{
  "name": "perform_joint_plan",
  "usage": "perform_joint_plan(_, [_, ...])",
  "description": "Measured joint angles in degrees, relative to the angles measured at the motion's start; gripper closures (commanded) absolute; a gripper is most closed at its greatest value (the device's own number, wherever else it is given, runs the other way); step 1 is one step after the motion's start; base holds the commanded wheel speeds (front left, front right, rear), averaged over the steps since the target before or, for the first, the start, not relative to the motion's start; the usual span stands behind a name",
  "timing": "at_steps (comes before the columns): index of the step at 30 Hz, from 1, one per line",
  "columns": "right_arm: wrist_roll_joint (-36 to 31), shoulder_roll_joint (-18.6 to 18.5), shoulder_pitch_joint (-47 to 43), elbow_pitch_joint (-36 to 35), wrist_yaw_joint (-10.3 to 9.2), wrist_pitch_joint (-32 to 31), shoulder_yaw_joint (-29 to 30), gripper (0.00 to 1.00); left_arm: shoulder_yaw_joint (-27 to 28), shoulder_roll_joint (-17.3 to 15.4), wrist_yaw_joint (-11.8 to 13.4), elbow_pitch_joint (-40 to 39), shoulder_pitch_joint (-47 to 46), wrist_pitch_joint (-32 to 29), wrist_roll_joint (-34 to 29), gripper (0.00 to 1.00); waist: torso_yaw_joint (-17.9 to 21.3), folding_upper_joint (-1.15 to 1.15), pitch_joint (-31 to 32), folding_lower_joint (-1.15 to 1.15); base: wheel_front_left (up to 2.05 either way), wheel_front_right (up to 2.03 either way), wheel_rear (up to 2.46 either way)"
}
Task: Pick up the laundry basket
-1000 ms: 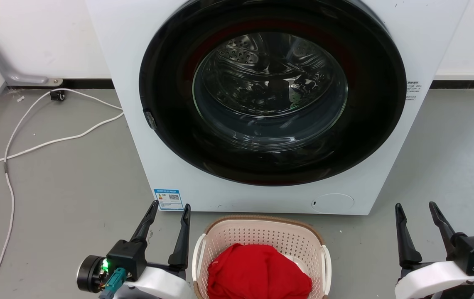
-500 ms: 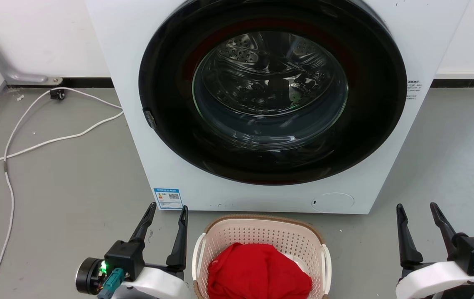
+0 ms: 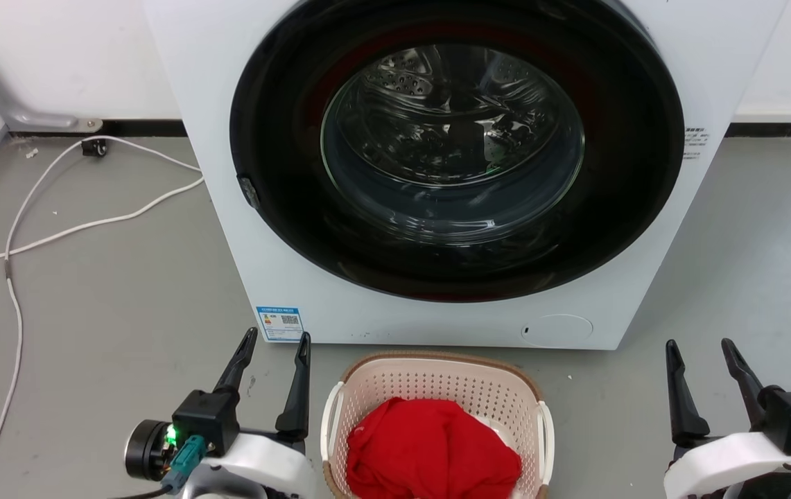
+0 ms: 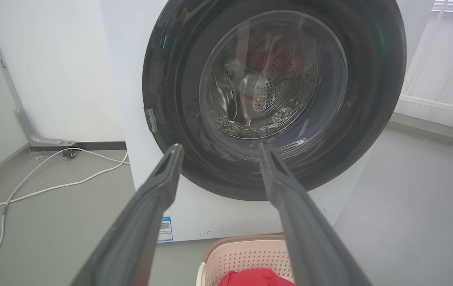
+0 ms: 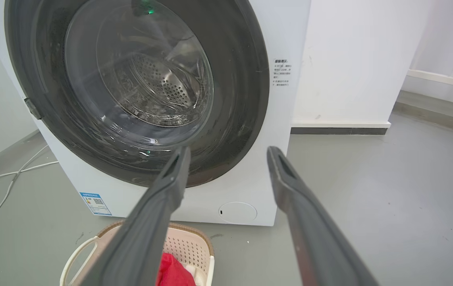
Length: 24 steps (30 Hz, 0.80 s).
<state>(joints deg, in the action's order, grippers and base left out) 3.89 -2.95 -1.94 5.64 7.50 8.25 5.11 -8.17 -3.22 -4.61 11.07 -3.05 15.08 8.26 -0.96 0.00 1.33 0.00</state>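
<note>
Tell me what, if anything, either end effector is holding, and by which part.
Nothing. The left end effector and right end effector are open, either side of the laundry basket.

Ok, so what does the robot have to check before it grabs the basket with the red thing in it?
1. Left hand open: ok, its fingers are spread.
2. Right hand open: ok.
3. Laundry basket upright on the floor in front of the washer: ok.
4. White handles free: ok, nothing covers either one.
5. Hands touching the basket: not ok. Both are off to its sides, the right one farther away.
6. Red cloth fully inside: cannot tell, the near rim is cut off by the picture's edge.
</note>
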Motion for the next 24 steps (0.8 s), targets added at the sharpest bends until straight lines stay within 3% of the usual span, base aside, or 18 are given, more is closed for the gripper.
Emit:
perform_joint_plan(10, [-0.4,0.0,6.2,5.2,0.0,-2.3,0.8,0.0,0.0,-1.2,-1.0,6.8,-9.3,0.0,0.0,0.0,0.2,0.0,-6.7,0.0,0.0,0.0,0.0])
perform_joint_plan(24, [0.4,0.0,21.0,22.7,0.0,-0.9,-3.2,0.0,-0.3,-4.0,-2.5,26.0,-25.8,-0.5,5.1,0.0,2.2,0.0,-22.1,0.01,0.0,0.0,0.0])
